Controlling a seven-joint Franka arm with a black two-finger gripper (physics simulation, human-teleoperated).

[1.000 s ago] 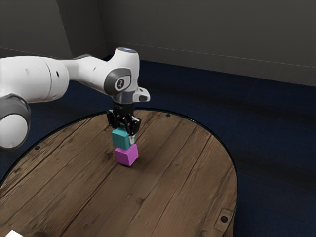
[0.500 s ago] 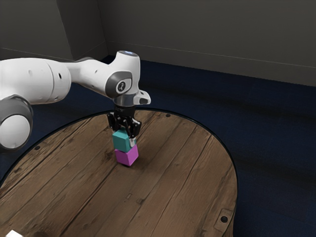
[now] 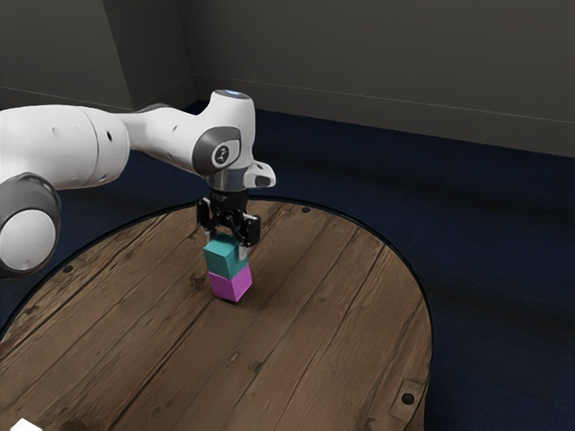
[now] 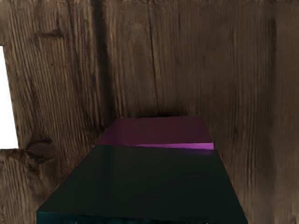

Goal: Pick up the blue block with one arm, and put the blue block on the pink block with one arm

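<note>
The blue block (image 3: 221, 259), teal in colour, rests on top of the pink block (image 3: 229, 286) near the middle of the round wooden table (image 3: 296, 332). My gripper (image 3: 226, 237) hangs straight over the stack, open, with its fingertips at the level of the blue block's top edge and spread to either side. In the wrist view the blue block's dark side shows under my hand, and the pink block's top (image 4: 159, 131) sticks out a little beyond it.
The table's dark rim (image 3: 409, 278) curves round at the exterior view's right, with dark blue floor beyond. A small white thing (image 3: 20, 424) lies at the table's near left edge and a white patch (image 4: 7, 98) shows in the wrist view.
The blue block came down onto the pink block. My fingers then spread apart and let it go, and my hand rose slightly.
</note>
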